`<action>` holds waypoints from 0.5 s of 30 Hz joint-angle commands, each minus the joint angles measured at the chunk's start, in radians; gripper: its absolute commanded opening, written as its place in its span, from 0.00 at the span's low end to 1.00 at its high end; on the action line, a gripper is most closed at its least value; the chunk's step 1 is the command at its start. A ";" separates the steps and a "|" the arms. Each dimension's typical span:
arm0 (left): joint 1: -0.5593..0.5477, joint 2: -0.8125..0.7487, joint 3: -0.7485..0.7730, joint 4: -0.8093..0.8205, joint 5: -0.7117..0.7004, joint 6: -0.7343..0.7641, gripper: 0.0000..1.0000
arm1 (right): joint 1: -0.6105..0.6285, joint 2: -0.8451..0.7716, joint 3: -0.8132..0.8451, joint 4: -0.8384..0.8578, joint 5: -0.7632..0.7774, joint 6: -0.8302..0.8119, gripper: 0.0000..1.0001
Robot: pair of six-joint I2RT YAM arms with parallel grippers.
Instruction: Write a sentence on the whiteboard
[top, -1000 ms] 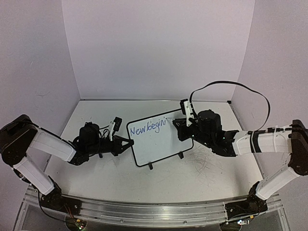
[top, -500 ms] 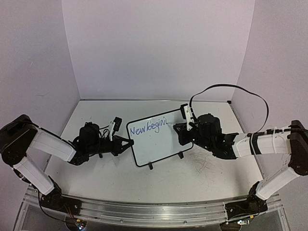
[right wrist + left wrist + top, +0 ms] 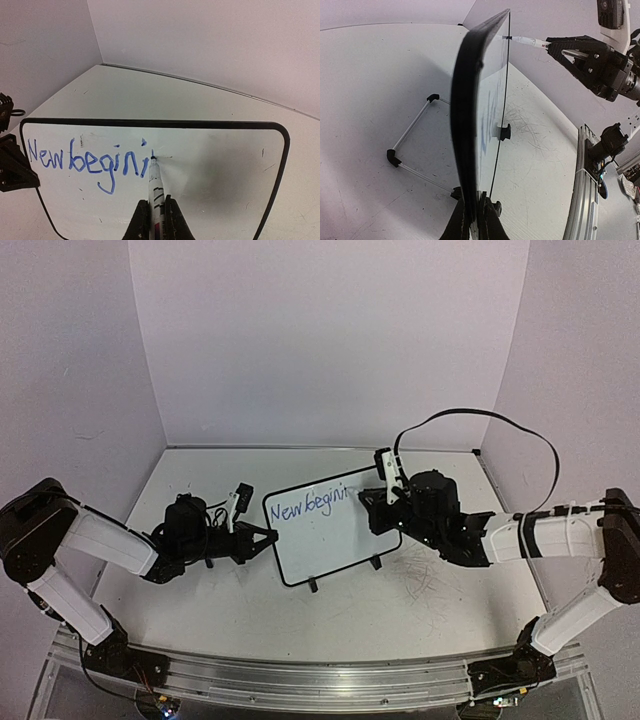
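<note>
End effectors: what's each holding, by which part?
A marker, by its barrel, in the right end effector; the whiteboard, by its left edge, in the left end effector.

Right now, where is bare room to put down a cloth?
Free: the strip of table between the whiteboard and the rear wall, and the strip between its feet and the metal rail. Crowded: the middle, with the left gripper clamping the board and the right gripper's marker on it.
</note>
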 commanded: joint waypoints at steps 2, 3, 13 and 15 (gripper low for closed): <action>0.004 -0.008 -0.026 -0.093 -0.039 0.040 0.00 | -0.010 0.021 0.047 0.027 0.045 0.000 0.00; 0.004 -0.009 -0.026 -0.093 -0.039 0.040 0.00 | -0.010 0.021 0.047 0.025 0.052 0.002 0.00; 0.004 -0.010 -0.027 -0.093 -0.041 0.041 0.00 | -0.011 0.001 0.019 -0.018 0.070 0.014 0.00; 0.004 -0.010 -0.028 -0.093 -0.041 0.041 0.00 | -0.011 -0.002 0.011 -0.025 0.056 0.016 0.00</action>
